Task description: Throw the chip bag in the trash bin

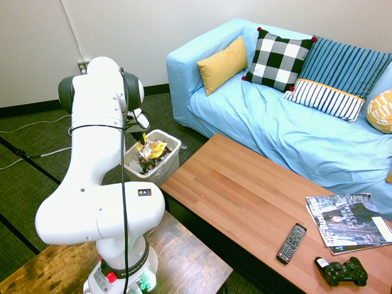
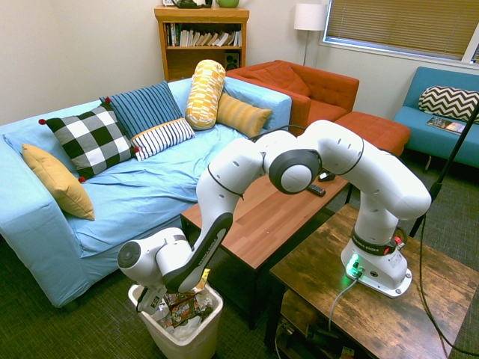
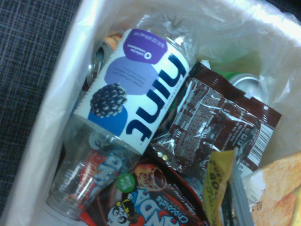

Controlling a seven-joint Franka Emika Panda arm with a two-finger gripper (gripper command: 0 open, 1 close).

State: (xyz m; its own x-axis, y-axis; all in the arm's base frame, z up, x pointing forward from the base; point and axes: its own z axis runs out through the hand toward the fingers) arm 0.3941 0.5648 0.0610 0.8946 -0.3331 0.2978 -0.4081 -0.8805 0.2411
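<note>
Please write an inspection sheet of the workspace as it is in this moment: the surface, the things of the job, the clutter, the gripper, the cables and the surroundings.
Surface: wooden coffee table, mostly bare.
Job's things: chip bag yellow, at the gripper just above the trash bin; bin already holds rubbish.
Clutter: in the bin, a clear bottle, a brown wrapper, a can; on the table, a remote, a game controller, magazines.
Gripper: gripper shut on the chip bag, lowered into the bin's mouth.
Cables: nothing seen besides the rig's.
Surroundings: blue sofa with cushions, orange armchair, bookshelf.
</note>
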